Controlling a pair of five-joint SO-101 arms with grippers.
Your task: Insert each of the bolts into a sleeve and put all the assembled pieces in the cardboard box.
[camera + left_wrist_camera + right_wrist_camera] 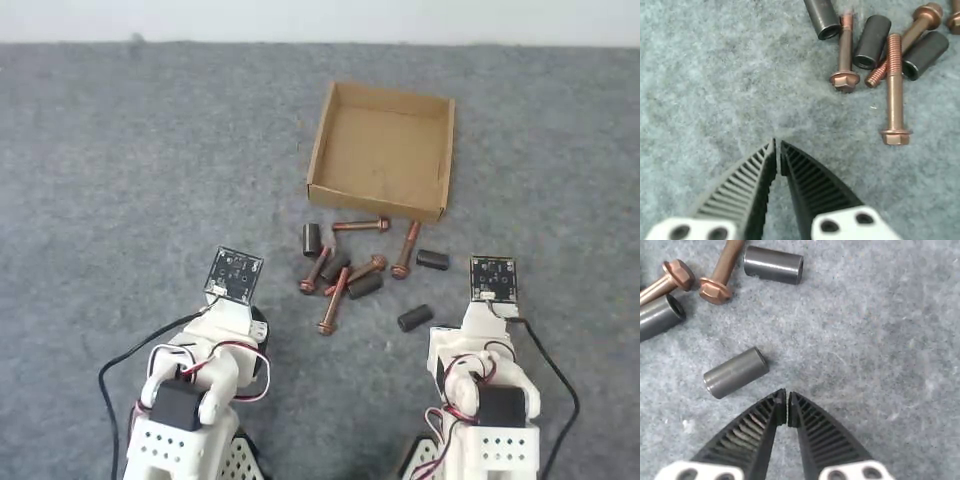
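High view: shallow brown cardboard box (375, 200) sits on grey felt-like table covering (120, 160). Copper-coloured flanged steel bolts (334, 301) and dark cylindrical metal sleeves (415, 319) lie scattered just in front of it, between both arms (bolts outside the sleeves, some pieces touching). Left wrist view: left gripper (778, 146) hangs over bare covering near the bolt cluster, its serrated fingers pressed together and gripping nothing. Right wrist view: right gripper (787, 396) has its fingers likewise together and unloaded, with the tips just beside one lone sleeve lying flat.
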